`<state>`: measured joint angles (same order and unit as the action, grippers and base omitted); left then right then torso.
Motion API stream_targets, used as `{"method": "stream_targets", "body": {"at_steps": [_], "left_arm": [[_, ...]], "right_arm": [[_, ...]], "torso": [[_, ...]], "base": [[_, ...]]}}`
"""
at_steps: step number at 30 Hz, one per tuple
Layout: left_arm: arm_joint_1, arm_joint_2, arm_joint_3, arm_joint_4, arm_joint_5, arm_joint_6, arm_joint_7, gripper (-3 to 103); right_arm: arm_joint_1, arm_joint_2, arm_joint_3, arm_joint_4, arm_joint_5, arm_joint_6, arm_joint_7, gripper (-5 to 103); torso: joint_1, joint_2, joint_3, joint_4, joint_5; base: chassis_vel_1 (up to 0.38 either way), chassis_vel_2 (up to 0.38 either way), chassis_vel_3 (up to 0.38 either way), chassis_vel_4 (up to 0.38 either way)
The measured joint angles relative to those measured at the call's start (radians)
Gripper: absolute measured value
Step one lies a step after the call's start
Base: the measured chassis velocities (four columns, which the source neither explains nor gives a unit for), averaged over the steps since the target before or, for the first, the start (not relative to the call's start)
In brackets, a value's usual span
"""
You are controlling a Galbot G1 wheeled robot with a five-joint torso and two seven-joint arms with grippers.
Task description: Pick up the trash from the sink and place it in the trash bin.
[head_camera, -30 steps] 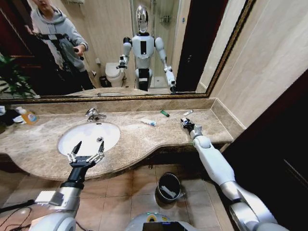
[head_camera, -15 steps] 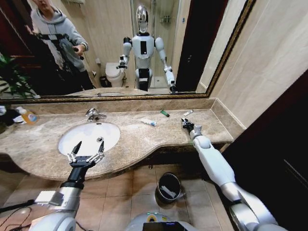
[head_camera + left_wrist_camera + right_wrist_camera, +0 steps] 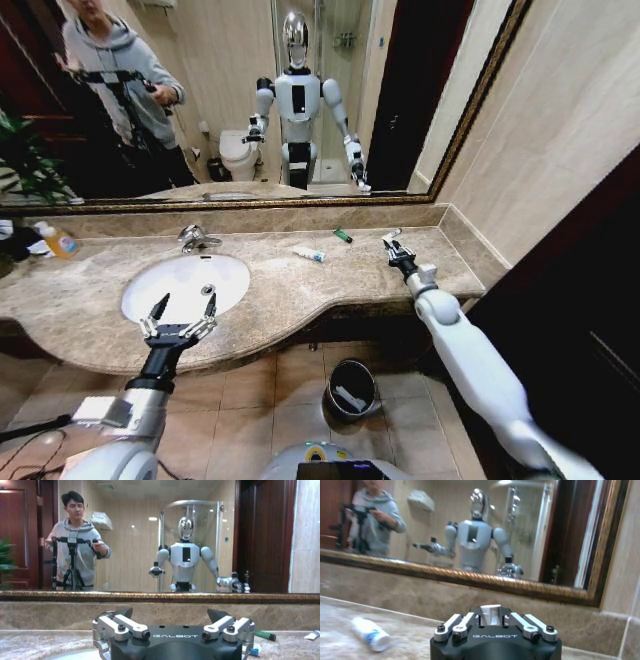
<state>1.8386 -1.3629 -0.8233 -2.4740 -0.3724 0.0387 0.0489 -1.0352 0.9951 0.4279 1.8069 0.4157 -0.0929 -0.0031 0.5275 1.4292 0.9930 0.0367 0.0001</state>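
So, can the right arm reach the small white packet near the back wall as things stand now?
Yes: the right gripper already holds the small white packet above the marble counter.

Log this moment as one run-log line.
right gripper: holding white packet above counter rear | left gripper: open, over sink front rim | trash bin: on floor

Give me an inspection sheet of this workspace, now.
Surface: beige-brown marble counter around the white sink; basin bare.
Job's things: white tube and green piece lie on the counter, small white packet is held in the right gripper; trash bin on the floor below, litter inside.
Clutter: bottle with orange label at the counter's left end.
Grippers: left gripper open over the sink's front edge; right gripper holding the white packet, which sits between its jaws in the right wrist view.
Cables: dark cable on the floor, left.
Surroundings: wall mirror, chrome tap.
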Motion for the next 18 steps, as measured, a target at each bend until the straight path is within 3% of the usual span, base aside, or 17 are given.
{"method": "stream_targets", "body": {"at_steps": [8, 13, 18], "left_arm": [[0.000, 0.000, 0.000, 0.000, 0.000, 0.000, 0.000, 100], [0.000, 0.000, 0.000, 0.000, 0.000, 0.000, 0.000, 100], [0.000, 0.000, 0.000, 0.000, 0.000, 0.000, 0.000, 100]], "right_arm": [[-0.226, -0.045, 0.042, 0.218, 0.002, 0.005, -0.009, 21], [-0.432, -0.018, 0.121, 0.312, -0.020, 0.033, -0.014, 21], [-0.564, 0.031, 0.126, 0.328, -0.062, 0.080, -0.036, 21]], "torso": [[0.000, 0.000, 0.000, 0.0003, 0.0000], [0.000, 0.000, 0.000, -0.0002, -0.0001], [0.000, 0.000, 0.000, 0.0001, 0.0000]], "base": [[0.000, 0.000, 0.000, 0.000], [0.000, 0.000, 0.000, 0.000], [0.000, 0.000, 0.000, 0.000]]}}
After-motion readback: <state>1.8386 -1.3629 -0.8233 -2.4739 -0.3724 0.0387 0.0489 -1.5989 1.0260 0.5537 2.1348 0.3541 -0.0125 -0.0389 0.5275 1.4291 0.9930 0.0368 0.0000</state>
